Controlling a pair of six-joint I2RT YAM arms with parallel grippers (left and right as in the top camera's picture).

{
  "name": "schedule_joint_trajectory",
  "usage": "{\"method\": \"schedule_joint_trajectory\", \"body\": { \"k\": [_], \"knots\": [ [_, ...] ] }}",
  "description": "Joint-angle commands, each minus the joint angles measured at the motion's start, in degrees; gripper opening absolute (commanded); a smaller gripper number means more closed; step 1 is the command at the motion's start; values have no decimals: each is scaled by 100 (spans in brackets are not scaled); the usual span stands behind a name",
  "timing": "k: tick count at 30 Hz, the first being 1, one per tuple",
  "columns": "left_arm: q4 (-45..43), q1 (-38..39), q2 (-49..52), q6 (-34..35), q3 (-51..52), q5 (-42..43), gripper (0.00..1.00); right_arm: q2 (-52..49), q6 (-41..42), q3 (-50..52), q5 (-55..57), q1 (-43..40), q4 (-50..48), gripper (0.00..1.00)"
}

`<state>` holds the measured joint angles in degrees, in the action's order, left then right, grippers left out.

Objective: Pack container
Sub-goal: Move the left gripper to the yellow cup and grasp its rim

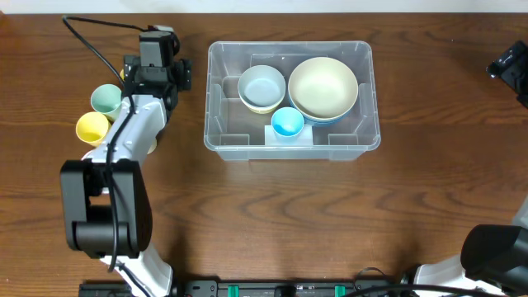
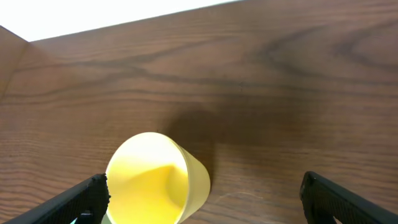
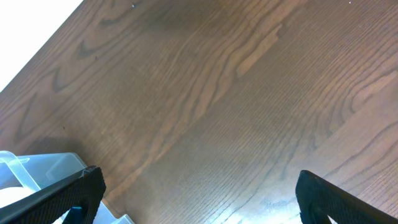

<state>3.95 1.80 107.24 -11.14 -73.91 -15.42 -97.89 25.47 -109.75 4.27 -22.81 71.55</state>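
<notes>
The container [image 1: 363, 58], a clear rectangular bin, stands at the table's middle. Inside it are a pale blue bowl [image 1: 261, 85], a large cream bowl [image 1: 322, 87] and a small blue cup [image 1: 287, 122]. My left gripper [image 2: 205, 202] is open over a yellow cup [image 2: 152, 180], which stands just inside its left finger [image 2: 87, 199], apart from the right one. In the overhead view this gripper [image 1: 155, 70] is left of the container. My right gripper [image 3: 208, 196] is open above bare wood, and a corner of the container [image 3: 43, 168] shows by its left finger.
A green cup [image 1: 105, 99] and another yellow cup [image 1: 92, 127] stand at the left, beside my left arm [image 1: 124, 140]. The right gripper [image 1: 510, 64] hangs near the table's far right edge. A black cable [image 1: 91, 41] trails behind the left wrist.
</notes>
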Motion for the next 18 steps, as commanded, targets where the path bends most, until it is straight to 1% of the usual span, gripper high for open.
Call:
{"method": "schedule_joint_trajectory", "body": {
  "k": [1,3,13,17,18],
  "knots": [
    [-50,-68,168,-192,-15,-50,99,-28,83,4,0,-11,4,99],
    [-26,-66,267,-190,-15,-50,100,-28,85,4,0,-11,4,99],
    [282,-66,748,-103,-15,-13,86,-28,85,4,0,-11,4,99],
    [328,-66,796,-76,-11,-13,74,-28,85,4,0,-11,4,99],
    [328,-66,796,-76,-11,-13,69,-28,83,4,0,-11,4,99]
  ]
}}
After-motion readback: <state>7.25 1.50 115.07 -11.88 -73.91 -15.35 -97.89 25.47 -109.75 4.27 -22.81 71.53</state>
